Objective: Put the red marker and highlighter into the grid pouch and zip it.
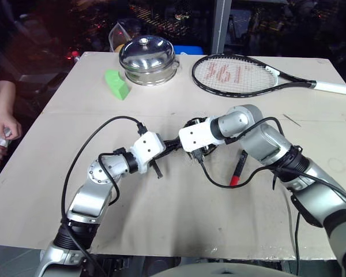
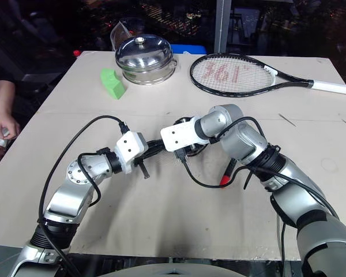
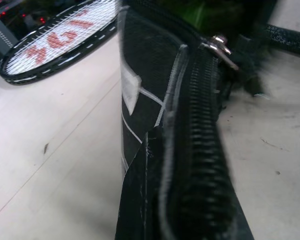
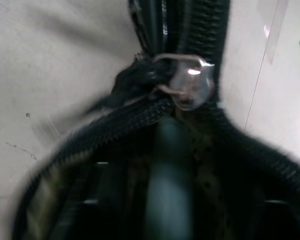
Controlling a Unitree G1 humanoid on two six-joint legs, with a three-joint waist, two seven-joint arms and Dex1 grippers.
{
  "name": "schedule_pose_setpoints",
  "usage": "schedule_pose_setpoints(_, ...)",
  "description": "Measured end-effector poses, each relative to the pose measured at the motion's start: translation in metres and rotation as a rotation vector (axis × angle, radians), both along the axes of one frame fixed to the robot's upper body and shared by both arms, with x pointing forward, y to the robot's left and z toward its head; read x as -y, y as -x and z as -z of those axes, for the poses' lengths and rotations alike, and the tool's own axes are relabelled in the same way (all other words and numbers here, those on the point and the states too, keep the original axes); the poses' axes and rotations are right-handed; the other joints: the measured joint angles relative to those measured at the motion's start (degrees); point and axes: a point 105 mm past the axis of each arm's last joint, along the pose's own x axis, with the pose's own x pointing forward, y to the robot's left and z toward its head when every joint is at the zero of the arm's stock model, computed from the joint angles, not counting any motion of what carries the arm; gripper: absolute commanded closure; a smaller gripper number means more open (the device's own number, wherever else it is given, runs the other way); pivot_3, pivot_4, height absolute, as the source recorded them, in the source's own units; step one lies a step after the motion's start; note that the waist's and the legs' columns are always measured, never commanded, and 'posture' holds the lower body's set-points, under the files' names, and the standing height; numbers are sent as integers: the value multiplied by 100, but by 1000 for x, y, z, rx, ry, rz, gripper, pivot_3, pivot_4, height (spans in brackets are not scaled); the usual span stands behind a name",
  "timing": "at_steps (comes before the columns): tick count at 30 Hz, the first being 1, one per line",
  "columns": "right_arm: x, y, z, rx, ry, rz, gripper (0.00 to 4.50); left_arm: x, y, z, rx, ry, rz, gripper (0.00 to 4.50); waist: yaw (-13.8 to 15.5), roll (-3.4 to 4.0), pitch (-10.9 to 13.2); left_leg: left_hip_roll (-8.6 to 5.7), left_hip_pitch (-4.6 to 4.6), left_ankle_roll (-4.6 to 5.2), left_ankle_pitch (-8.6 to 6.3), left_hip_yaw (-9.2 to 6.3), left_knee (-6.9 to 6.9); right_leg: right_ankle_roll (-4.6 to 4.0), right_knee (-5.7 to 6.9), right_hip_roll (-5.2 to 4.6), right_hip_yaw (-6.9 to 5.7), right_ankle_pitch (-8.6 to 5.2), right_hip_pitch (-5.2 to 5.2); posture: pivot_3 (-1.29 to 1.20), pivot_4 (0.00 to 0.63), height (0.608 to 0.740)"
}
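Risk: red marker (image 1: 238, 167) lies on table (image 1: 179, 225) under right forearm, not yet in grid pouch (image 3: 155, 125); zipping now would shut it out. Zipper slider (image 4: 190, 87) sits partway along, mouth beyond it open; pale-green shape inside may be highlighter, cannot confirm. Pouch is pinched at 1 end only, so pull on slider could twist it or slip it free

Pose: left gripper (image 1: 161, 151) clamped on pouch end, near level, aimed at right gripper (image 1: 197, 151). Right wrist bent inward, angled down over pouch mouth; its jaws are part open, whether moving cannot tell
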Motion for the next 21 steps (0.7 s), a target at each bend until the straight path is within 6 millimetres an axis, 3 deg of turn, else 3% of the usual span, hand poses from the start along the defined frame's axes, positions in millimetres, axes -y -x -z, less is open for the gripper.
schedule_pose_setpoints(4, 33, 1, -18, -76, -113, 76, 650, -3, 1, -1, -20, 30, -13, 4500, 10, 0, 0, -6, 0, 1, -1, -3, 0, 1, -1, -10, 1, 0, 3, 0, 150, 740)
schedule_pose_setpoints(7, 59, 14, -53, -231, -293, 168, 650, -9, 0, -2, -49, 69, -36, 4500, -14, -1, 1, -2, 6, 6, -3, -9, 0, 0, 0, -13, 2, 1, 7, 0, 150, 740)
schedule_pose_setpoints(9, 77, 34, -66, -313, -354, 182, 650, -8, 0, -3, -73, 99, -31, 4500, -7, -1, 1, 2, 5, 21, -13, -23, -1, -2, -2, -14, 2, -1, 12, 0, 150, 740)
schedule_pose_setpoints(10, 93, 44, -63, -334, -350, 206, 650, -8, 0, -3, -83, 111, -25, 4500, 29, -6, -2, 1, 4, 22, -14, -39, -1, -9, -8, -16, -9, -6, 23, 0, 150, 740)
schedule_pose_setpoints(13, 128, 59, -23, -399, -252, 308, 650, -17, -3, -5, -93, 111, -39, 4500, 24, -13, -7, -7, 10, 23, -15, -42, -2, -11, -12, -24, -7, -9, 31, 0, 150, 740)
schedule_pose_setpoints(17, 138, 56, 6, -357, -126, 286, 650, -18, -5, -6, -103, 94, -13, 4500, -59, -13, 1, -24, 42, 22, -13, -41, -1, 15, -3, -6, 10, -21, 33, 0, 150, 740)
schedule_pose_setpoints(21, 142, 30, 30, -306, -17, 221, 650, -19, -5, -5, -104, 75, 3, 4500, -76, -25, 10, -26, 63, 19, -12, -32, -9, 14, 1, 12, 36, -22, 38, 0, 150, 740)
